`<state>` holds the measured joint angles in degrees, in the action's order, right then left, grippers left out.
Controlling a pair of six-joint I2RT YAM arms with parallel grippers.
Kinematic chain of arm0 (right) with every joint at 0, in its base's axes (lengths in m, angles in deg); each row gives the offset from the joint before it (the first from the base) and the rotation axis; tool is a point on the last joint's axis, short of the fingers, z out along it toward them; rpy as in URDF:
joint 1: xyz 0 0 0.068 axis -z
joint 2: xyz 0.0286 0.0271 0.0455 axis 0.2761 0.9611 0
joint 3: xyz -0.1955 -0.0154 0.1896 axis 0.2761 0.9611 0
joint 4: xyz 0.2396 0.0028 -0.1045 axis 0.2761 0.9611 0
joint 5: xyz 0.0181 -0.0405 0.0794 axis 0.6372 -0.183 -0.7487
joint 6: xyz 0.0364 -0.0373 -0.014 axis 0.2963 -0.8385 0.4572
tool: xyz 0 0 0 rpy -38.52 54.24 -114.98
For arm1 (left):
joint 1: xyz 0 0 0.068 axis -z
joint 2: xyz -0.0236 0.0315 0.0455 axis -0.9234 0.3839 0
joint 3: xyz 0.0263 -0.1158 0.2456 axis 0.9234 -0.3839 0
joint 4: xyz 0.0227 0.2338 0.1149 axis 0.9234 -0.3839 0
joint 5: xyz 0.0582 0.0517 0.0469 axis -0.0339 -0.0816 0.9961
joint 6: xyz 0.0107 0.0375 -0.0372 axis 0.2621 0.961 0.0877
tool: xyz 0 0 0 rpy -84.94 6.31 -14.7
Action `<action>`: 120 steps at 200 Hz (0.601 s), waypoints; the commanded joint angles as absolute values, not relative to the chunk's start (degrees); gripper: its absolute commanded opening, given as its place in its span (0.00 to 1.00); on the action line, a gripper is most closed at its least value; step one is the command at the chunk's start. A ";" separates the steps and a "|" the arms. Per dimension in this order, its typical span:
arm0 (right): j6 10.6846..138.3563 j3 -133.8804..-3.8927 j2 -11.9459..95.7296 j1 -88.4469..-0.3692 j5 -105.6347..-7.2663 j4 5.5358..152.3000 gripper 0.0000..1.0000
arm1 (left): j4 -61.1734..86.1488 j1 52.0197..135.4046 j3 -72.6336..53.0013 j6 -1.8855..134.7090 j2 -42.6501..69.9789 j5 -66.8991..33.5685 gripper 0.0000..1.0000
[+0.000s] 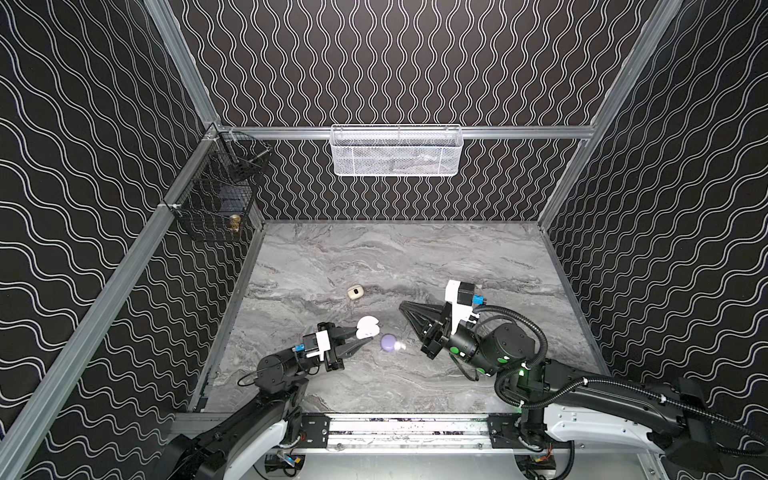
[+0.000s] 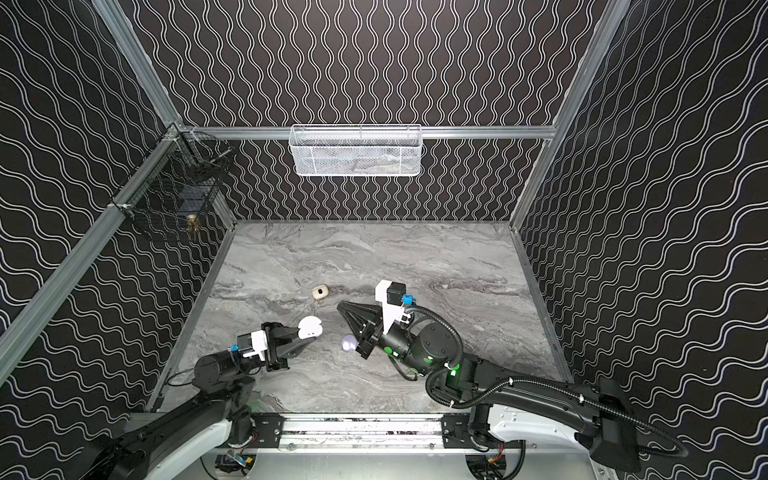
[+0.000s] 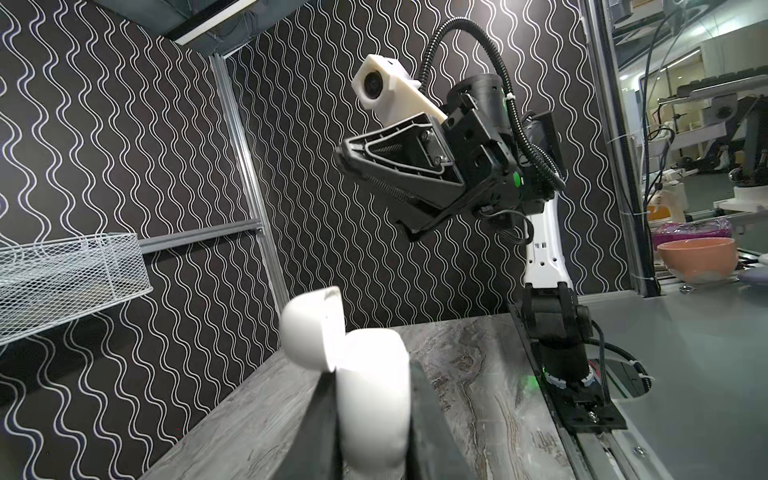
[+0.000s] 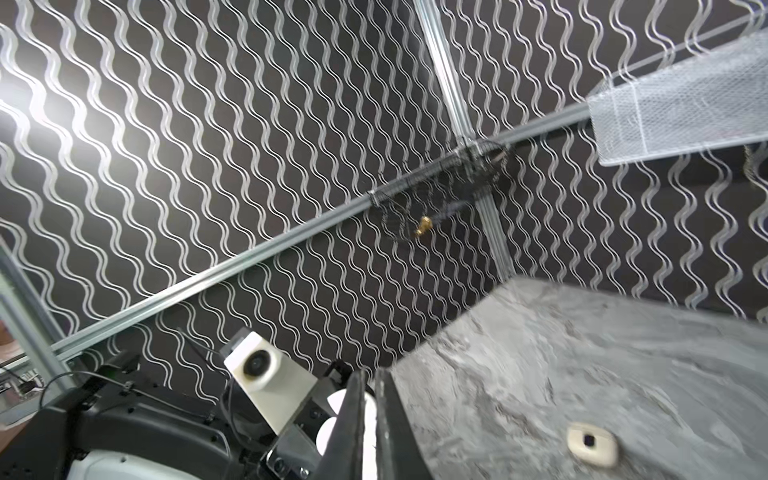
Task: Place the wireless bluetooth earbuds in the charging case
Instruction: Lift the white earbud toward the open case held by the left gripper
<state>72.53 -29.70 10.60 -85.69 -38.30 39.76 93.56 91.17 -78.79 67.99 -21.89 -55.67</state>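
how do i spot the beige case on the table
Near the middle of the grey marble tabletop are three cases. The beige case lies farthest back, alone. Unlike the white case in the left tool and the lavender case, it is cream with a dark spot.

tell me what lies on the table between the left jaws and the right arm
The lavender case on the marble table, a small white piece at its side, seen in both top views.

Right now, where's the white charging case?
The white charging case is left of centre in both top views, gripped lid-open in the left tool, the lavender case just right of it.
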 commanded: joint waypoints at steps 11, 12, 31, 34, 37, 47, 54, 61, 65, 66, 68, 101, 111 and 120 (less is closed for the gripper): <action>68.75 -27.25 14.51 -87.01 -36.22 23.27 0.11 | 96.82 91.20 -78.48 64.66 -22.69 -52.24 0.00; 68.63 -27.33 14.71 -87.03 -35.77 23.08 0.11 | 96.84 91.17 -78.48 64.61 -22.78 -52.18 0.00; 69.40 -31.18 15.35 -86.95 -26.32 33.12 0.12 | 94.40 91.14 -79.03 65.06 -24.68 -49.29 0.00; 69.85 -31.60 15.27 -86.86 -24.55 34.53 0.13 | 93.49 91.11 -79.13 65.29 -25.05 -48.54 0.00; 70.23 -31.87 15.07 -86.82 -22.84 35.88 0.15 | 92.50 91.15 -79.21 65.39 -25.50 -47.69 0.00; 71.29 -32.09 14.46 -86.45 -18.37 39.32 0.17 | 86.12 91.15 -78.82 66.03 -27.04 -44.36 0.00; 71.93 -31.98 13.98 -85.93 -16.24 41.60 0.20 | 80.83 91.15 -77.99 66.64 -28.01 -41.85 0.00; 73.13 -32.07 13.64 -85.47 -13.49 44.80 0.22 | 75.93 91.11 -76.96 67.01 -28.67 -39.35 0.00; 74.49 -32.41 13.45 -84.98 -11.89 47.17 0.23 | 74.11 91.07 -76.53 67.11 -28.81 -37.99 0.00; 74.80 -32.46 13.43 -84.82 -11.56 47.82 0.23 | 73.53 91.07 -76.36 67.11 -28.83 -37.67 0.00; 75.53 -32.60 13.40 -84.46 -10.95 49.02 0.23 | 72.66 91.00 -76.19 67.07 -28.81 -37.10 0.00; 88.00 -32.52 12.78 -72.52 -13.98 64.50 0.23 | 71.78 87.63 -75.91 63.28 -28.65 -37.46 0.00; 90.25 -32.80 12.84 -69.03 -15.25 67.85 0.23 | 69.04 87.14 -75.30 63.36 -28.90 -37.79 0.00; 91.64 -33.80 13.50 -66.56 -15.57 71.48 0.23 | 66.60 86.86 -74.92 63.88 -28.92 -37.28 0.00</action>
<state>83.02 -32.45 13.09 -71.81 -15.24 58.77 72.34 87.76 -76.08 65.02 -28.56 -38.76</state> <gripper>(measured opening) 0.230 0.198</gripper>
